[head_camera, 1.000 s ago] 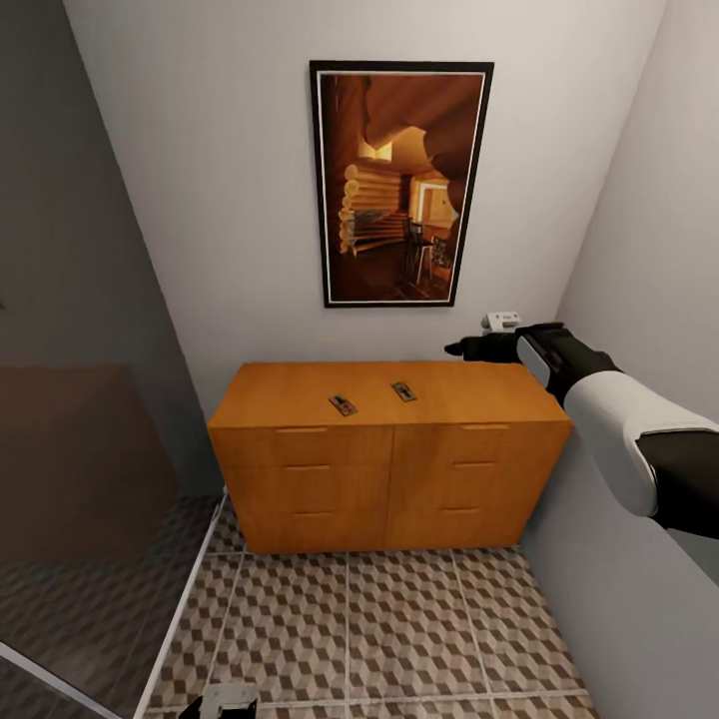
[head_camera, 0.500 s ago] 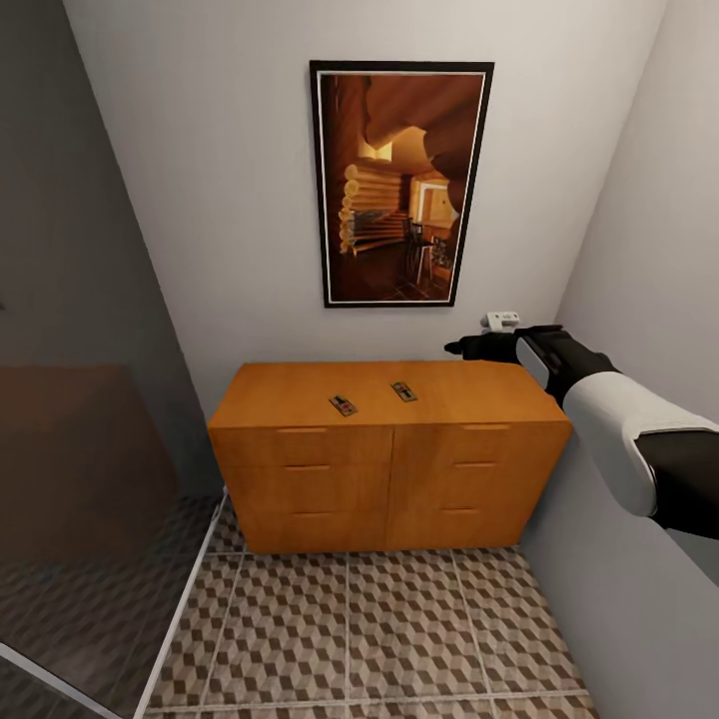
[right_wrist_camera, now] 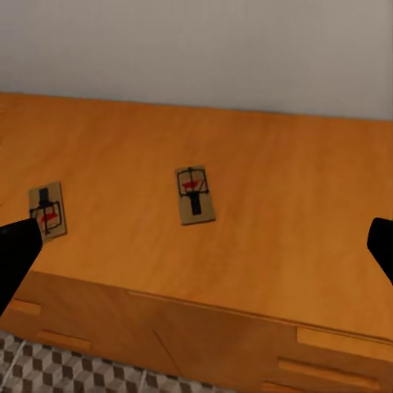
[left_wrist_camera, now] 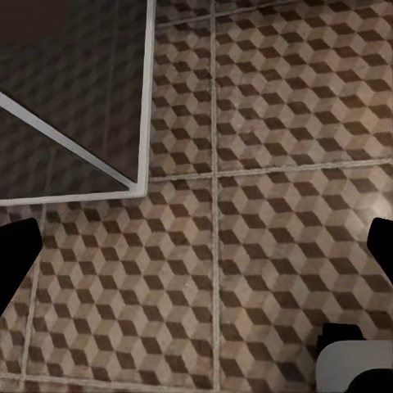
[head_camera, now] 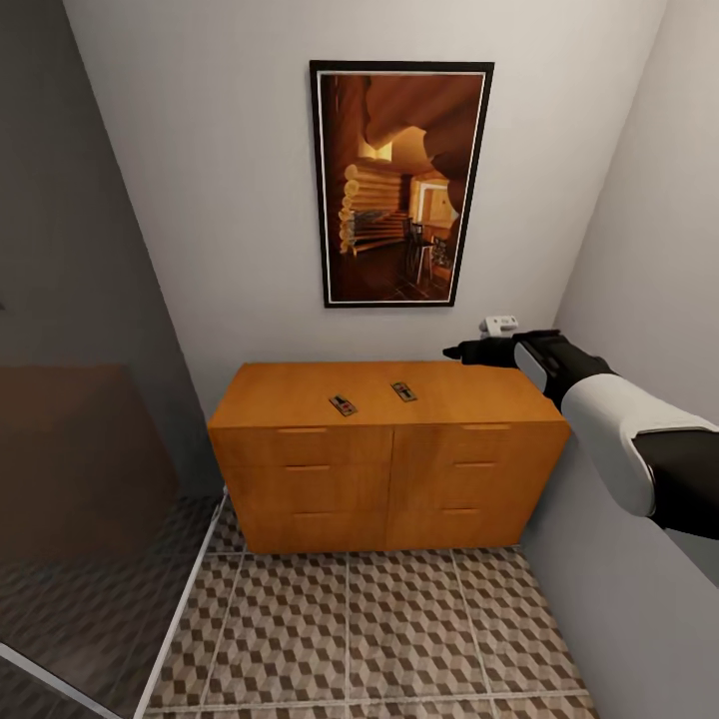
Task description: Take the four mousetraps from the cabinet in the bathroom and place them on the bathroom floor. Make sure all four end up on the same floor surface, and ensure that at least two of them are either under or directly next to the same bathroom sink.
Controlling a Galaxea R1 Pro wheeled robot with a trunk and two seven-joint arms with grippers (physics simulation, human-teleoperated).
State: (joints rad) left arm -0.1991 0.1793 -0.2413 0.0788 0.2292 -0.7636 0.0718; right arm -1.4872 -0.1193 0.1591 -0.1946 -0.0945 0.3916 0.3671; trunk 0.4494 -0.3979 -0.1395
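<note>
right gripper [head_camera: 461,352] spread, empty, over the cabinet [head_camera: 389,454] top's right end | left gripper [left_wrist_camera: 196,246] spread above bathroom floor [left_wrist_camera: 270,123] | two mousetraps on cabinet top: nearer mousetrap [right_wrist_camera: 195,194], farther mousetrap [right_wrist_camera: 46,210] | risk: flat board skids from closing fingertips; arm brushes wall [head_camera: 649,200]

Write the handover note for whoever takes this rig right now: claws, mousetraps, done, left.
Right claw: open and empty, held above the right end of the cabinet top.
Left claw: open and empty, facing down at the bathroom floor.
Mousetraps: two lie flat on the cabinet top, apart from each other, the left mousetrap nearer the front edge and the right mousetrap further back. Both also show under the right claw in the right wrist view. The other two traps and the sink cannot be placed from these views.
Done: nothing confirmed on the floor here.
Left: pick both traps, set them on the floor by the sink, account for all four.
</note>
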